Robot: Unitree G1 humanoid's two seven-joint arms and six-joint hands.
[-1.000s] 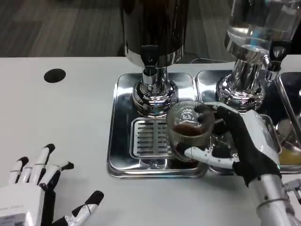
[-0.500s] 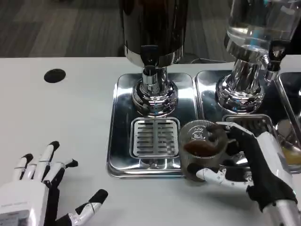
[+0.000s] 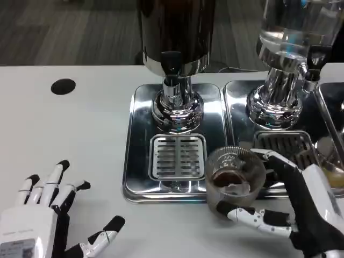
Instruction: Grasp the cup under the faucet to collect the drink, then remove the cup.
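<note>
Left robot hand [image 3: 40,215] at 7 o'clock: fingers spread wide, holding nothing, low over the white surface [image 3: 70,134]. Right robot hand [image 3: 290,207] at 5 o'clock: wrapped round the ribbed cup [image 3: 234,180], dark drink inside, at the drip tray [image 3: 177,156] front right corner. Dark dispenser's faucet [image 3: 172,78] at 12 o'clock. Judged step: removal. Next: set cup down level on surface, release.

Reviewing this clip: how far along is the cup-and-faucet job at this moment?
Collecting looks done: the cup holds dark drink. Removal is in hand: the right hand grips the cup at the front right corner of the tray, clear of the faucet and drip grate. The left hand waits open above the table. Left: set the cup down and release.
</note>
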